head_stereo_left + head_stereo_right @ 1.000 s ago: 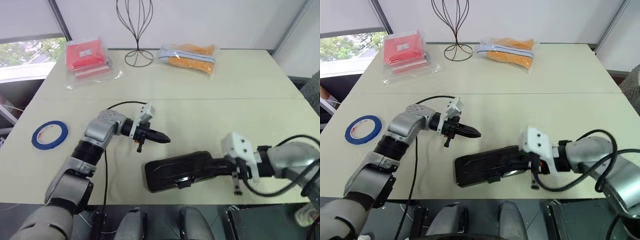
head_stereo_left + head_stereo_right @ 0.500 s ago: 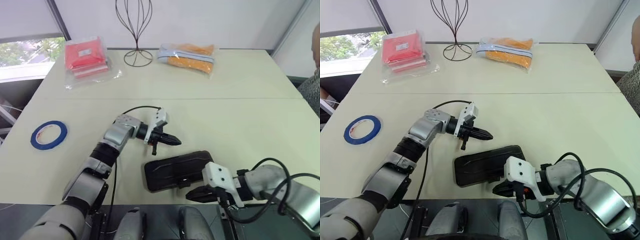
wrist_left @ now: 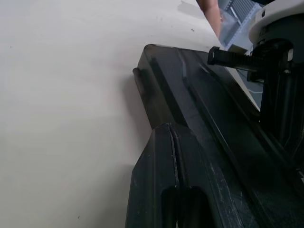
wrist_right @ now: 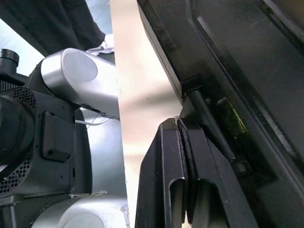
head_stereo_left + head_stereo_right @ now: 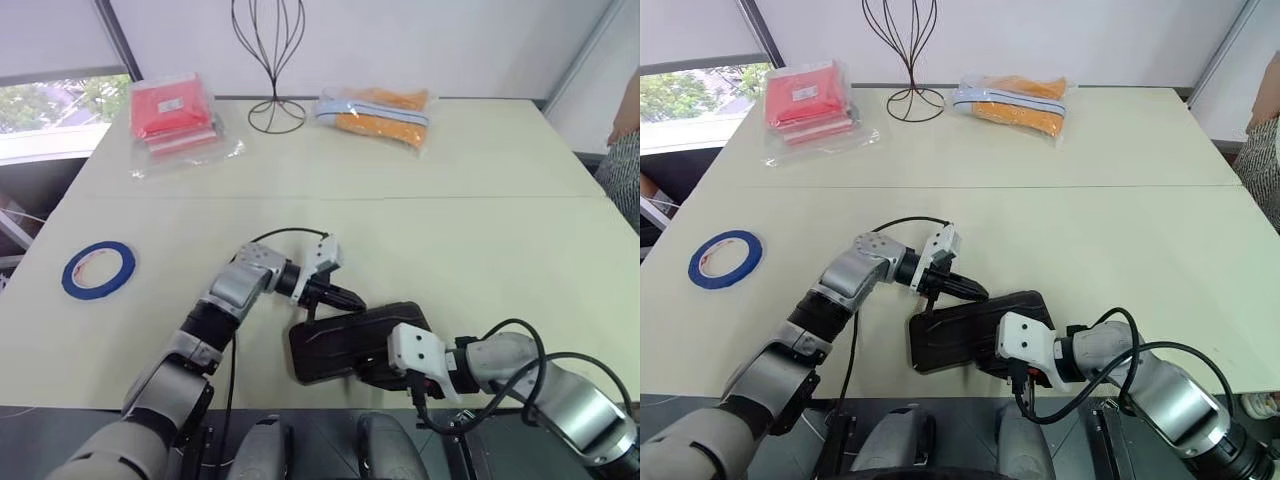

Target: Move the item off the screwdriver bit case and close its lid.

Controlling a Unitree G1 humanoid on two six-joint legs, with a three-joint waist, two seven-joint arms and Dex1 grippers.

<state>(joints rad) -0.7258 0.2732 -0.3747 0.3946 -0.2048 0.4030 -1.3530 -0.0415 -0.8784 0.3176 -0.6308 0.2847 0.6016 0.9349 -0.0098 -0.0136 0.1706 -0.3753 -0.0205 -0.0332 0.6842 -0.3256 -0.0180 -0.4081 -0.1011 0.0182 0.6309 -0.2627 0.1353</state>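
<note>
1. Bench [image 5: 480, 230]: the screwdriver bit case [image 5: 345, 345] lies close to the near edge. A sideways or outward shove from either arm can slide it off, since nothing holds it down.
2. Screwdriver bit case: the smoky lid [image 5: 970, 328] lies down over the base, but whether the latch has caught cannot be told. An uneven press at one end may leave the other end sprung up.
3. Right tool [image 5: 1015, 362]: fingers together, empty, at the case's near long edge beside the latch tab. Upward pressure there can pry the lid open again.
4. Left tool [image 5: 348, 298]: fingers together, empty, tip at the far edge of the case. Opposed pushes from both tools can pinch and tip the case.
5. Blue tape roll [image 5: 98, 270]: flat on the bench, well apart to the left, off the case. No risk from here, in my judgement.
</note>
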